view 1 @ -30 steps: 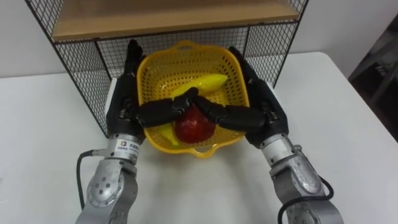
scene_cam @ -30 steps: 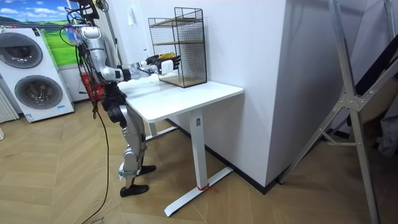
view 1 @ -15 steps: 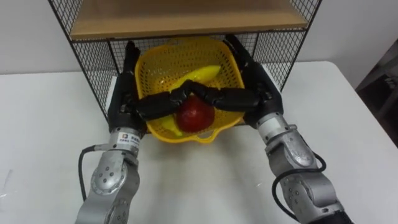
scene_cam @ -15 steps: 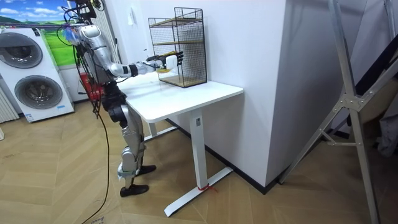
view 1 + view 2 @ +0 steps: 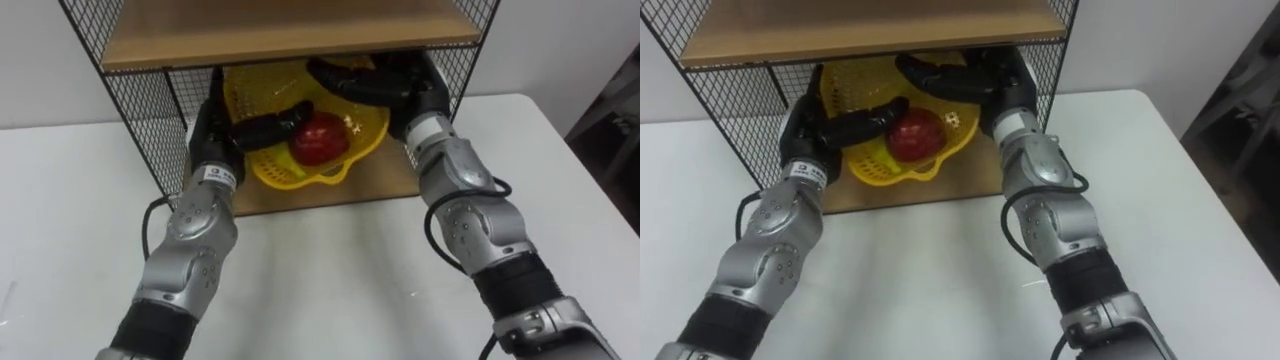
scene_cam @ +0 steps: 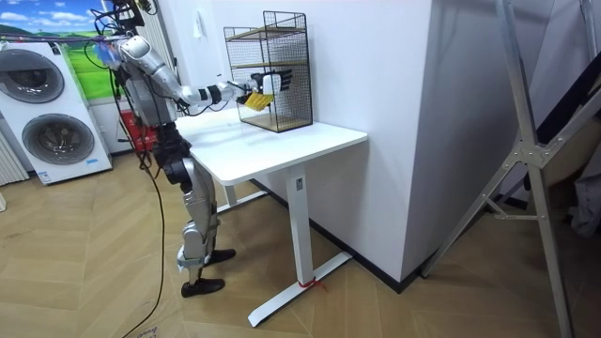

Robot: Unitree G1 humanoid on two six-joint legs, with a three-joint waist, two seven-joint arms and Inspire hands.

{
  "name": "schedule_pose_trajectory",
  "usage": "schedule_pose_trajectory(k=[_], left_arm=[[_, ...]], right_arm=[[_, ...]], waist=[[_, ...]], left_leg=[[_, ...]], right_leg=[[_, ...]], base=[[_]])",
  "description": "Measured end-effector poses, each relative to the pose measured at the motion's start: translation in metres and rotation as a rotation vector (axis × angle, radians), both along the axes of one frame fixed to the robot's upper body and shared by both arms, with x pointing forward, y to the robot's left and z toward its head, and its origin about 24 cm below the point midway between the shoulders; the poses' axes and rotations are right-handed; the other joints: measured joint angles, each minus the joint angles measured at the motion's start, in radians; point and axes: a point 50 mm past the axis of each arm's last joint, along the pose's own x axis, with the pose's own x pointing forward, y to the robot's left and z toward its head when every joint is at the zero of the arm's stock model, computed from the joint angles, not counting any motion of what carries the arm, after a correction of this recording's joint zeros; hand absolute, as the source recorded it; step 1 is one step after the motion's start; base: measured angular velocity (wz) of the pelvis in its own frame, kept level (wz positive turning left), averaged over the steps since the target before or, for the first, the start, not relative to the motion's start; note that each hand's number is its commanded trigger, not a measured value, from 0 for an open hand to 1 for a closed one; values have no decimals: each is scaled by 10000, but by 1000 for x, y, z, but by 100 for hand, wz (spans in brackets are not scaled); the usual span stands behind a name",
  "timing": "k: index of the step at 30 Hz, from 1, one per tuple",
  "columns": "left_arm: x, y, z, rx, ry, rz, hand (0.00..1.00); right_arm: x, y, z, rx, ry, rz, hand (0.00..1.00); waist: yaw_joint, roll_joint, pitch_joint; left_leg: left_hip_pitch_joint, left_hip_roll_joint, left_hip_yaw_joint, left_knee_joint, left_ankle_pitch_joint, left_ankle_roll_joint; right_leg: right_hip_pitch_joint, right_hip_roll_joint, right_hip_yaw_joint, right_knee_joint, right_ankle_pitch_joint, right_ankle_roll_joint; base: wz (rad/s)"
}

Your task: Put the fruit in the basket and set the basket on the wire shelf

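Note:
The yellow mesh basket (image 5: 285, 165) is inside the lower compartment of the wire shelf (image 5: 140, 95), under its wooden board (image 5: 270, 35) and tipped towards me. A red fruit (image 5: 320, 138) lies in it; a yellow fruit is hard to tell from the basket's wall. My left hand (image 5: 215, 125) grips the basket's left side with its thumb hooked over the rim. My right hand (image 5: 390, 80) holds the right rear side the same way, partly in shadow. I cannot tell whether the basket rests on the shelf's bottom board (image 5: 370, 185). In the room view both arms reach into the shelf (image 6: 272, 70).
The shelf stands at the back of a white table (image 5: 330, 280), against the wall. The table's right edge lies near a dark object (image 5: 610, 110). Washing machines (image 6: 52, 113) stand behind me in the room view, where I stand at the table's end.
Both hands have carried the basket forward, from in front of the shelf into its lower compartment. My arms have stretched out further, and the view has shifted with them.

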Motion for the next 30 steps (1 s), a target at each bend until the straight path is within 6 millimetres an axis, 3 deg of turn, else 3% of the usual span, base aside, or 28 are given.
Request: schedule_pose_trajectory(k=[5, 16, 23, 30], left_arm=[[14, 1, 12, 161, 12, -82, 0], [29, 5, 12, 297, 668, -273, 0], [27, 12, -3, 13, 1458, -164, 0], [24, 17, -14, 24, 2018, -128, 0]], right_arm=[[6, -1, 0, 669, 523, -329, 0], [25, -1, 2, 1133, 1400, -511, 0], [23, -6, -18, 1226, 2421, -639, 0], [22, -9, -22, 999, 2519, -629, 0]], waist=[[10, 176, -33], [-9, 240, -69], [-26, 280, -87], [5, 317, -111]], left_leg=[[7, -4, 15, -10, 4, 1], [50, -7, 5, -42, 55, -24], [112, 6, -4, -137, 59, -31], [154, -27, 13, -242, 160, -27]], right_leg=[[-12, -49, 20, 4, 1, -2], [-8, -47, 34, -5, 4, -6], [117, 2, 37, -171, 78, -21], [71, 7, 35, -173, 80, -22]], base=[[0], [0], [0], [0]])
